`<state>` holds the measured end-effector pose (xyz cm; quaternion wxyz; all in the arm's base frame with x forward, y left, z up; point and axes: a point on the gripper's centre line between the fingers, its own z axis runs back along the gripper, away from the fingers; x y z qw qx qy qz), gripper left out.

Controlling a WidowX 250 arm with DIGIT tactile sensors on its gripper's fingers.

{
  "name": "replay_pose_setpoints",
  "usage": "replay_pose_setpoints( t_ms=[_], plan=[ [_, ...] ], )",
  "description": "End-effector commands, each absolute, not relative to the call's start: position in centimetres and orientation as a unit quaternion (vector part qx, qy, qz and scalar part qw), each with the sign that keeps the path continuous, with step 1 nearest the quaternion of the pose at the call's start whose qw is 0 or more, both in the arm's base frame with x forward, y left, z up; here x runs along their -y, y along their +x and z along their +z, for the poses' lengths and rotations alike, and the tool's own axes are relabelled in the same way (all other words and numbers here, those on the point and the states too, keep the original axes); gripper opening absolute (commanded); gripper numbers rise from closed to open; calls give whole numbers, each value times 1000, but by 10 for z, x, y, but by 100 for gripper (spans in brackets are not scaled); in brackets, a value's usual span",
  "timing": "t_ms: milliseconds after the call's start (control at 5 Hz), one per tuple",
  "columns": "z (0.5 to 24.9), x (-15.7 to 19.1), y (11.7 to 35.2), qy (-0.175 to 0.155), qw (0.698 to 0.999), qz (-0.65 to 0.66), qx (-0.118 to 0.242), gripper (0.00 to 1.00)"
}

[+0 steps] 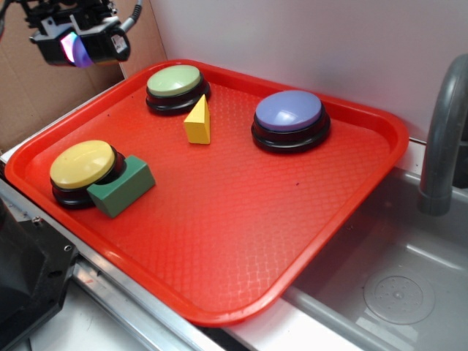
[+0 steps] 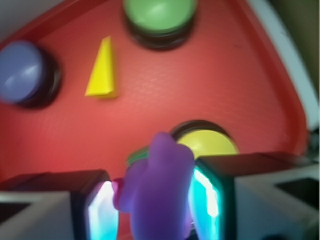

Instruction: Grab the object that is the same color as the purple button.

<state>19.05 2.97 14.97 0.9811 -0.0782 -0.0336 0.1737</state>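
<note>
Red tray [image 1: 219, 248] beside a grey sink [image 1: 395, 292] carries purple button [image 1: 289, 112] at 1 o'clock, green-topped button [image 1: 175, 82] at 11, yellow-topped button [image 1: 82, 164] and green block [image 1: 123, 187] at 9, yellow wedge [image 1: 198, 121]; raised gripper [image 2: 150, 207] pinches the purple toy [image 2: 157, 190].

A red tray [image 1: 351, 212] carries three push buttons: green-topped [image 1: 177, 88] at the rear, purple button [image 1: 290, 119] at rear right, yellow-topped [image 1: 82, 171] at front left. A yellow wedge [image 1: 198, 121] stands between the rear buttons. A green block [image 1: 122, 186] touches the yellow-topped button.
</note>
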Motion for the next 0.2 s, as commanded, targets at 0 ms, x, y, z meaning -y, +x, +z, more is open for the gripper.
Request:
replay_pose_setpoints(
  t_ms=[0],
  plan=[
    [163, -50, 184, -67, 978, 177, 92, 0]
  ],
)
